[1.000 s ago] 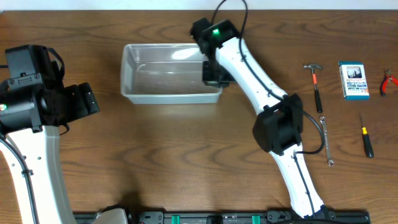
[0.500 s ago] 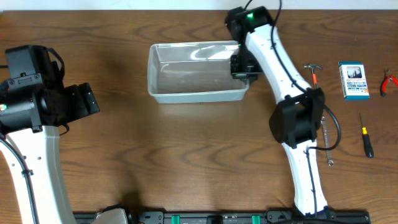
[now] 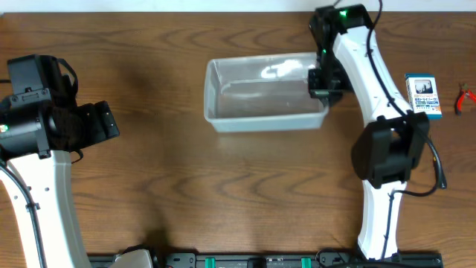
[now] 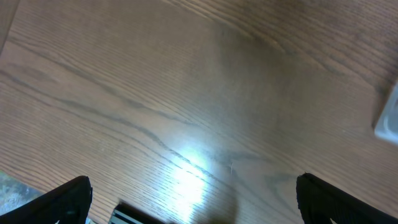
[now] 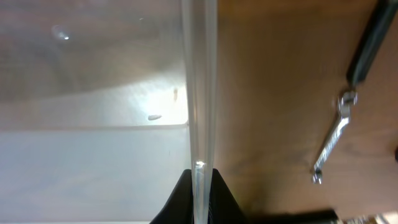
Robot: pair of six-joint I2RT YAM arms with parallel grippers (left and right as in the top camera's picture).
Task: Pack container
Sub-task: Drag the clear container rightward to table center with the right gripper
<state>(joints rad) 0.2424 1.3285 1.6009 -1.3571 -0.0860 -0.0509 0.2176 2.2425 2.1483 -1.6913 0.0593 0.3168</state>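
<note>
Container (image 3: 266,121): a clear rectangular plastic bin, upright, its right end held up off the wooden table (image 3: 186,193), toward the far edge and right of centre. Nothing can be seen inside it. The right gripper (image 3: 325,82) is at the bin's right end wall. Seen from the right wrist, its two fingers (image 5: 219,202) meet the thin upright wall from either side, one inside the bin and one outside. The gap between them is narrow and the wall is pinched in it. The right arm reaches from the near edge of the table up to that end of the bin. Just outside the gripped wall, the wrist view shows a silver wrench (image 5: 329,146) lying flat on the table and a dark tool handle (image 5: 372,45) beyond it. Both are clear of the bin, and the arm hides them from overhead. Further right lie a small printed box (image 3: 422,95) and red-handled pliers (image 3: 465,97), well apart from the bin. The left gripper (image 4: 191,183) is at the table's left side, far from the bin. Its fingers are spread wide over bare wood and hold nothing.
</note>
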